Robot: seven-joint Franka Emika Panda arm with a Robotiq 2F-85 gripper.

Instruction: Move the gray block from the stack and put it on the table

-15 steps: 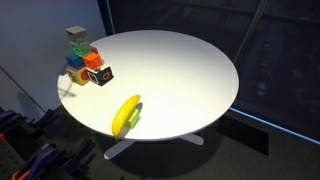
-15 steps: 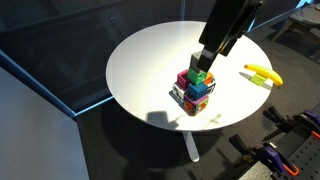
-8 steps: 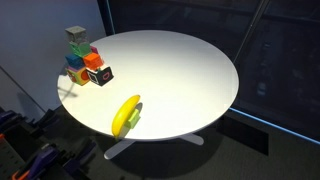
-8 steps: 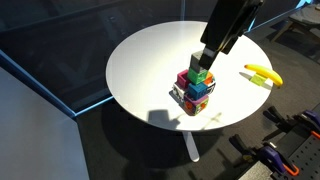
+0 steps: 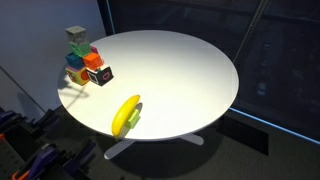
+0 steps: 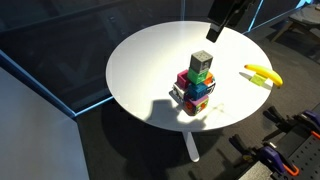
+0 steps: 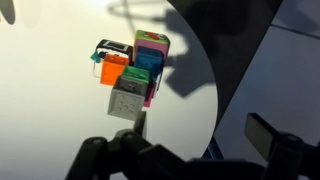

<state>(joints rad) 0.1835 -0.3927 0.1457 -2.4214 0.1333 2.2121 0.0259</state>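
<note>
The gray block (image 6: 201, 65) sits on top of the stack (image 6: 195, 90) of colored cubes, near the edge of the round white tabletop (image 6: 150, 60). A yellow banana (image 6: 262, 74) lies well apart from it on the same surface. The hand (image 7: 172, 135) hangs above and off to one side of the stack, clear of the block; in the wrist view its two dark fingers (image 7: 95, 155) stand wide apart with nothing between them.

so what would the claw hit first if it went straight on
Probably bare table beside the stack; the open claw looks offset from the gray block, though depth is unclear.
</note>
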